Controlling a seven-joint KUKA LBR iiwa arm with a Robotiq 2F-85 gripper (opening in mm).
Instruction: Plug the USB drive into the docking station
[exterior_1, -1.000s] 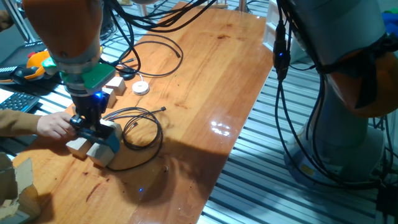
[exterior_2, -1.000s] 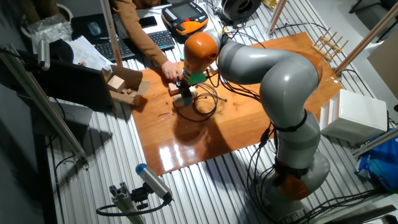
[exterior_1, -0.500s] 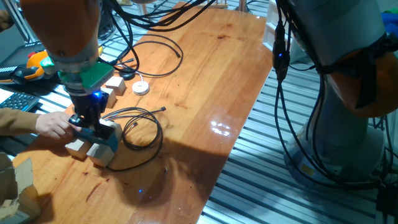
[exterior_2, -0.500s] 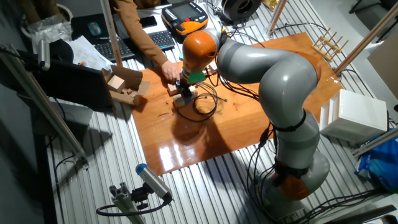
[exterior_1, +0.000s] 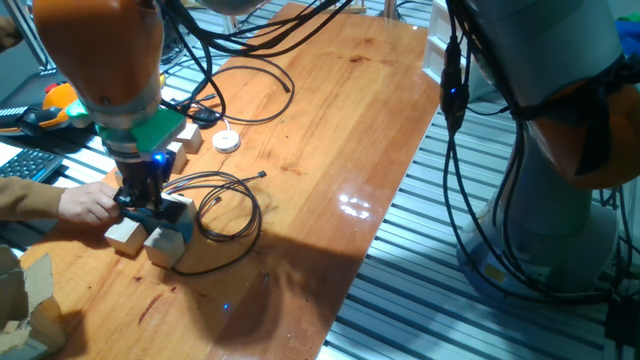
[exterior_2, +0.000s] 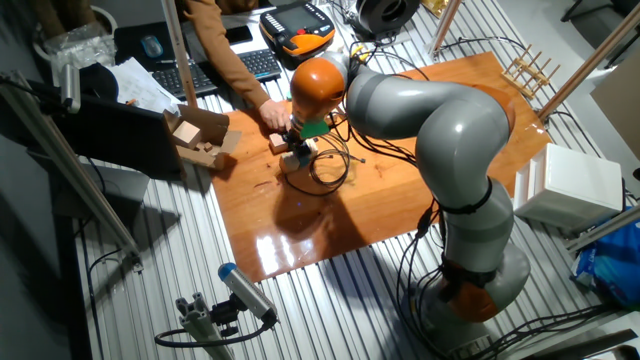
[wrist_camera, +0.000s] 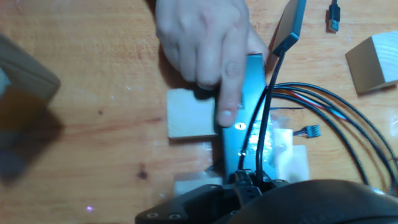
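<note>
My gripper (exterior_1: 143, 205) stands low over the near-left part of the table, fingers pointing down at one end of the docking station (wrist_camera: 249, 106). The station is a flat bar lit blue by the hand's light and shows blue in the fixed view (exterior_1: 178, 226). In the hand view the fingertips (wrist_camera: 247, 179) sit close together at the bar's near end. They seem shut on the USB drive, which is almost wholly hidden between them. A person's hand (wrist_camera: 205, 43) presses on the bar. The gripper also shows in the other fixed view (exterior_2: 297, 148).
Pale wooden cubes (exterior_1: 125, 235) (wrist_camera: 191, 113) lie against the bar, and another (wrist_camera: 373, 62) lies further off. The station's thin black cable (exterior_1: 235, 215) loops to the right. A white disc (exterior_1: 227, 141) and more cubes (exterior_1: 185, 135) lie behind. The person's arm (exterior_1: 30, 195) reaches in from the left.
My gripper has stayed at the bar's end. The person's hand stays on the bar.
</note>
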